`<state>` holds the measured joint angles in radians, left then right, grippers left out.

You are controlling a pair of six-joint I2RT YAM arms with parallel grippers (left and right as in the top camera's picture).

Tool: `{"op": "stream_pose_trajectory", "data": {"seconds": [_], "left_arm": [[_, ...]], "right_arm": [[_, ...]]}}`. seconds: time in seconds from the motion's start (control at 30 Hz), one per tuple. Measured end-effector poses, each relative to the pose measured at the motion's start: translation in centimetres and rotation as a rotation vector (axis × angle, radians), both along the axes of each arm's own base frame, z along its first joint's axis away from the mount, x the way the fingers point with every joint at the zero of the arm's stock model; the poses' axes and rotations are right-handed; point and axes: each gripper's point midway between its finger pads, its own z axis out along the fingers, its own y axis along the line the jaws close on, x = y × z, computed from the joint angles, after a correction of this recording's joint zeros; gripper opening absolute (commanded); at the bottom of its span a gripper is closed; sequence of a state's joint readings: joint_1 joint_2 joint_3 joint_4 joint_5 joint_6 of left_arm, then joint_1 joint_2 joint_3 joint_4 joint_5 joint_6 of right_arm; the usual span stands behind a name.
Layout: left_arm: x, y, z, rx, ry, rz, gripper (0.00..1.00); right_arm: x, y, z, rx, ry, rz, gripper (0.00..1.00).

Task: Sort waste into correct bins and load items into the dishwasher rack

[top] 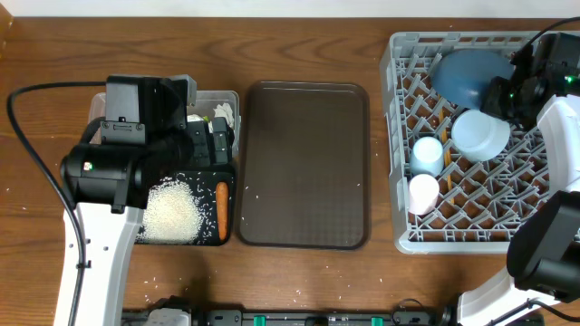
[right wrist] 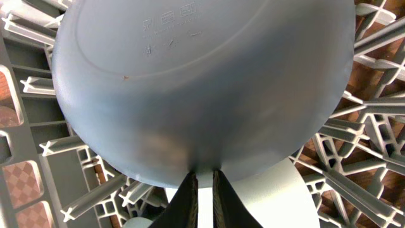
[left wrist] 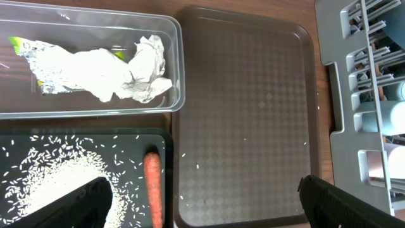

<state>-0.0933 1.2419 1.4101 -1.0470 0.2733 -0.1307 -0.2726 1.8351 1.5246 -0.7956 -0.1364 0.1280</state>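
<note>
1. Over the left side of the table (top: 54, 54), the left gripper (left wrist: 204, 183) hung with its fingers (left wrist: 82, 202) spread wide and nothing between them, above the left edge of the brown serving tray (left wrist: 247, 114), by the black tray (left wrist: 168, 164).
2. Inside the clear tub (left wrist: 95, 114) lay the crumpled white tissue (left wrist: 136, 69), with the green-and-yellow wrapper (left wrist: 25, 47) beside it.
3. The black tray sat just in front of the tub, touching it or nearly so. It held a heap of white rice (left wrist: 63, 183), with loose grains scattered around it, and the orange carrot (left wrist: 152, 183) lay along the edge nearest the serving tray.
4. A few stray grains lay on the serving tray, which sat between the bins and the dishwasher rack (top: 396, 136).
5. At the far end of the rack, the right gripper (right wrist: 204, 180) had its fingers nearly together, pinching the rim of the large dark blue dish (top: 467, 72). The dish was turned with its underside towards the wrist camera.
6. Just in front of the dish, the light blue bowl (top: 480, 134) lay upside down in the rack. The light blue cup (top: 428, 154) and the pink cup (top: 422, 193) stood near the rack's left wall.
</note>
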Motion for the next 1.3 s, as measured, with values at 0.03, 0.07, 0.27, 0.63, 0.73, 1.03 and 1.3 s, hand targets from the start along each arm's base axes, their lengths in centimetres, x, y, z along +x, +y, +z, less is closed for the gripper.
{"op": "stream_pose_trajectory", "data": {"seconds": [0.03, 0.07, 0.27, 0.63, 0.73, 1.03, 1.3], "left_arm": [[0.0, 0.0, 0.0, 0.000, 0.000, 0.000, 0.97], [0.0, 0.0, 0.0, 0.000, 0.000, 0.000, 0.97], [0.0, 0.0, 0.0, 0.000, 0.000, 0.000, 0.96], [0.0, 0.0, 0.0, 0.000, 0.000, 0.000, 0.97], [0.0, 0.0, 0.0, 0.000, 0.000, 0.000, 0.97], [0.0, 0.0, 0.0, 0.000, 0.000, 0.000, 0.97], [0.0, 0.0, 0.0, 0.000, 0.000, 0.000, 0.96]], "right_arm": [[0.0, 0.0, 0.0, 0.000, 0.000, 0.000, 0.07], [0.0, 0.0, 0.0, -0.001, 0.000, 0.001, 0.06], [-0.3, 0.3, -0.1, 0.025, 0.008, 0.009, 0.13], [-3.9, -0.7, 0.6, 0.100, 0.086, -0.045, 0.65], [-5.6, -2.2, 0.4, 0.120, 0.127, -0.098, 0.74], [-7.6, -3.8, -0.4, 0.215, 0.143, -0.134, 0.83], [-7.9, -2.1, -3.2, 0.278, 0.134, -0.070, 0.77]]}}
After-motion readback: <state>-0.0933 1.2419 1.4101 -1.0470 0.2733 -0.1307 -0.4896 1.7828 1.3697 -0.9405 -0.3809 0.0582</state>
